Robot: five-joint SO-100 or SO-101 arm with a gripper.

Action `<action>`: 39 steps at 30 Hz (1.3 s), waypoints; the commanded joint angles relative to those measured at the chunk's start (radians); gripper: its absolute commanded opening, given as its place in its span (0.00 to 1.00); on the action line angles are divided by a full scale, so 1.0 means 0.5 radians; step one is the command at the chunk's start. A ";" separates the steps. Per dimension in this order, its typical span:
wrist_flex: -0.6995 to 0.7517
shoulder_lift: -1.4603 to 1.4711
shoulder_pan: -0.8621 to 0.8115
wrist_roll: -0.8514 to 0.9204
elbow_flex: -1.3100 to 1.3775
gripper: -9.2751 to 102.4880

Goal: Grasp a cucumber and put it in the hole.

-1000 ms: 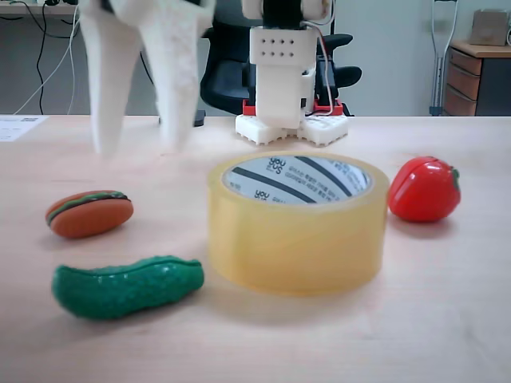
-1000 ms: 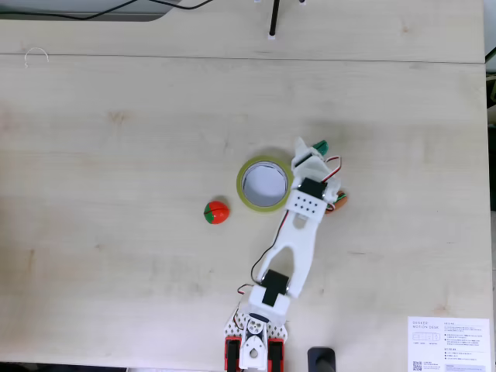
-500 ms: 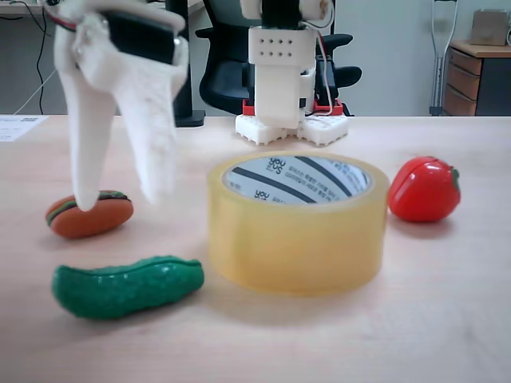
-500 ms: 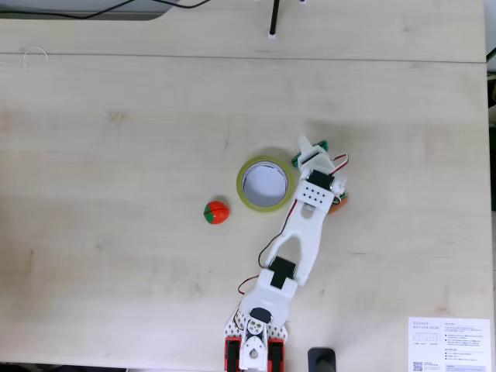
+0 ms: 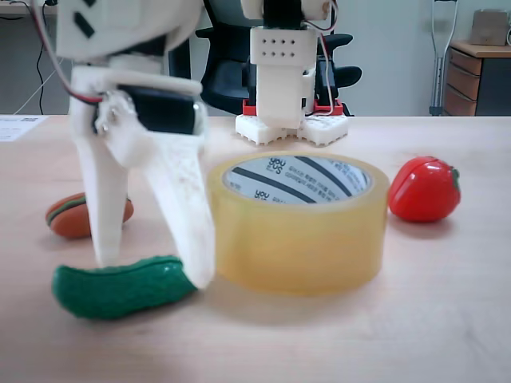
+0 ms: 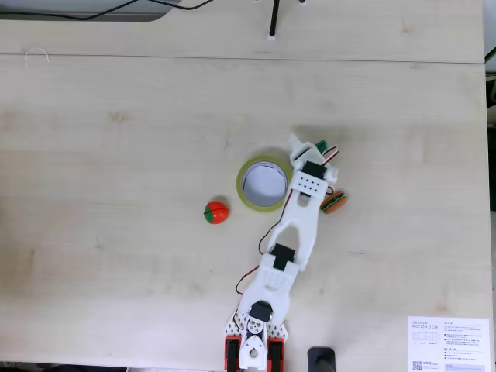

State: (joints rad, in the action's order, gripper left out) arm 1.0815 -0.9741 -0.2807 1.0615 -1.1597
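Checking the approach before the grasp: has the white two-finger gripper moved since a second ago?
Yes. In the front fixed view the white two-finger gripper has come down beside the translucent yellowish tape roll, open, straddling the dark green bumpy toy cucumber.

Both fixed views are bright and evenly lit by soft light from above. In the low one the near arm (image 5: 136, 144) is blurred and slightly overexposed, while the tape (image 5: 297, 223) is sharper; a soft shadow lies under it on the table (image 5: 447, 319), and the room behind is hazy. The top-down one is crisp, with short faint shadows beside the tomato (image 6: 216, 211).
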 commanded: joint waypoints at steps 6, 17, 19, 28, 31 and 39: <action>-0.025 0.092 0.018 0.104 0.291 0.46; -0.009 0.138 0.012 0.132 0.310 0.33; -0.009 0.144 0.012 0.132 0.310 0.33; -0.009 0.215 0.018 0.132 0.325 0.30; -0.009 0.233 0.015 0.132 0.350 0.27; -0.006 0.255 0.018 0.135 0.350 0.23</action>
State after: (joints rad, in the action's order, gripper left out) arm 1.0815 -0.8514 -0.2746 1.1213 -1.0124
